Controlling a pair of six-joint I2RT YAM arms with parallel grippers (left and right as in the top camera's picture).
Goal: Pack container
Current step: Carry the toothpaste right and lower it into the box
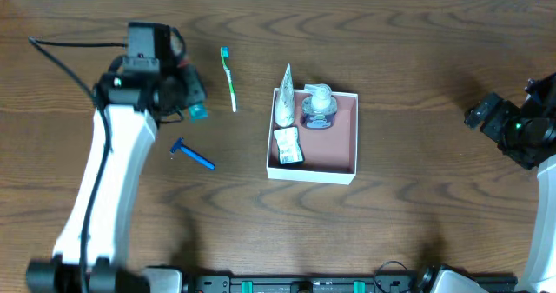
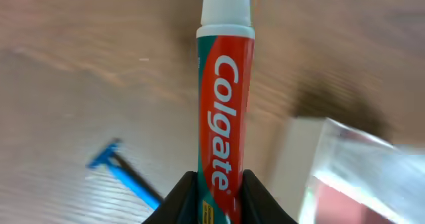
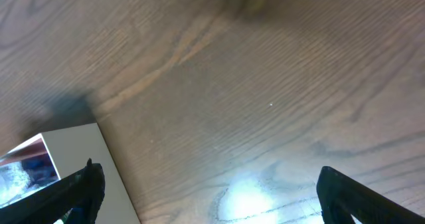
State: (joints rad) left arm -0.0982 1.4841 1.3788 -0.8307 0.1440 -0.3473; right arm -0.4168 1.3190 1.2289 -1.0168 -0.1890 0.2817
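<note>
My left end effector (image 2: 219,199) is pinching a red-and-teal Colgate toothpaste tube (image 2: 226,98) near its tail. The two dark fingers (image 2: 188,196) press in on either side of it, and the white cap points away from the wrist camera. Below and to the left of that end effector in the wrist view, a blue razor (image 2: 123,174) lies flat on the desk (image 1: 417,49). From overhead the razor is just on the base side of the end effector, apart from it.

The container (image 1: 313,173) sits on the desk to the right of my left end effector. A green-and-white toothbrush (image 1: 229,80) lies between the two, touching neither. In the left wrist view the container is only a blurred pale corner at the lower right.

Inside the container, a crinkled white tube (image 1: 284,106) leans along the wall nearest my left end effector, its tip poking over the far rim. A clear bottle (image 1: 318,108), which I take to be a small pump type, is in the far part beside it. A small printed packet (image 1: 288,145) lies on the near side of the white tube.

My right end effector (image 3: 209,194) is spread wide and holds nothing, over bare desk. The container is well apart to its left, with only one white corner showing at the left edge of the right wrist view.
</note>
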